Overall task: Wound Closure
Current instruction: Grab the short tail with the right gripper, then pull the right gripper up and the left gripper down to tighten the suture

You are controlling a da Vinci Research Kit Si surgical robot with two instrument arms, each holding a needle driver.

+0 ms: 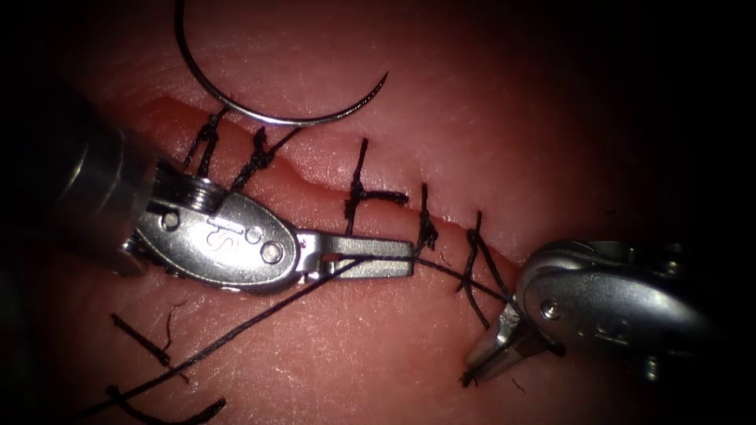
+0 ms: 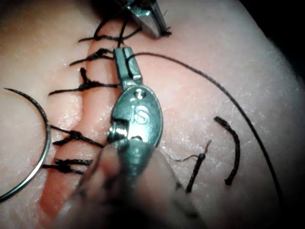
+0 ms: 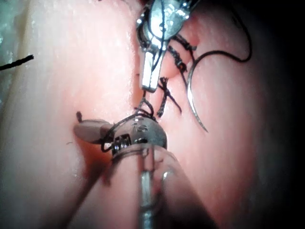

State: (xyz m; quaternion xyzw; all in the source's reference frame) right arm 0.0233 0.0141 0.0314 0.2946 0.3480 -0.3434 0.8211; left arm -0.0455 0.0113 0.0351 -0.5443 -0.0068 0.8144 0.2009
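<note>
While lying free on tissue (image 1: 598,134), above cut (image 1: 315,177), needle (image 1: 268,116) held by neither tool; left tool (image 1: 370,260) clamped on thread (image 1: 228,338) just below cut; right tool (image 1: 492,358) seemingly closed on thread end at rightmost stitch (image 1: 472,271); cut ends of thread (image 1: 142,338) lower left.

The left tool (image 2: 125,59) bears an embossed "iS" mark on its wrist housing.
</note>
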